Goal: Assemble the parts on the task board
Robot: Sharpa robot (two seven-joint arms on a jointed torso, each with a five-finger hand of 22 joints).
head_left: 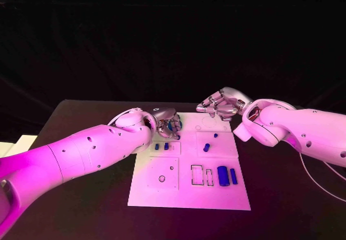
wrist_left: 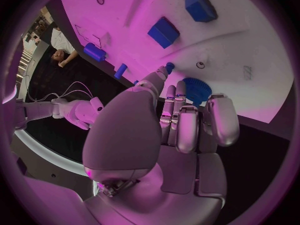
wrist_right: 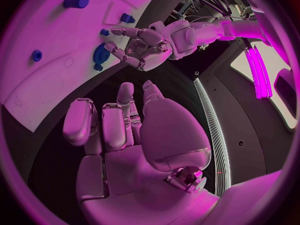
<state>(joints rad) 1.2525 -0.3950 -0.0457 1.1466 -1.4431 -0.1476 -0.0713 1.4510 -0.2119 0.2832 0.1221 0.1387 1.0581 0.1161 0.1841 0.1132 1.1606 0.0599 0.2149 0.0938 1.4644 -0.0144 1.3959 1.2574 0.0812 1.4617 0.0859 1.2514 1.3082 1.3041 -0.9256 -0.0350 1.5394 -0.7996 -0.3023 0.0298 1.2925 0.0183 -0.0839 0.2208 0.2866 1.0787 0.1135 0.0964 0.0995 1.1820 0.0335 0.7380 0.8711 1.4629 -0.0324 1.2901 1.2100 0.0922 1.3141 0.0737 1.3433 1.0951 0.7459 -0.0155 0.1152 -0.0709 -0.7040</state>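
Left robot hand [head_left: 167,124] over the task board [head_left: 189,197] near its far left corner, fingers reaching toward a round blue part [wrist_left: 196,91]. Right robot hand [head_left: 220,106] beyond the board's far edge, fingers curled on nothing. Other blue parts [head_left: 227,176] in the board's recesses.

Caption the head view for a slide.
Left hand reaches for a blue part on the board; right hand hovers.
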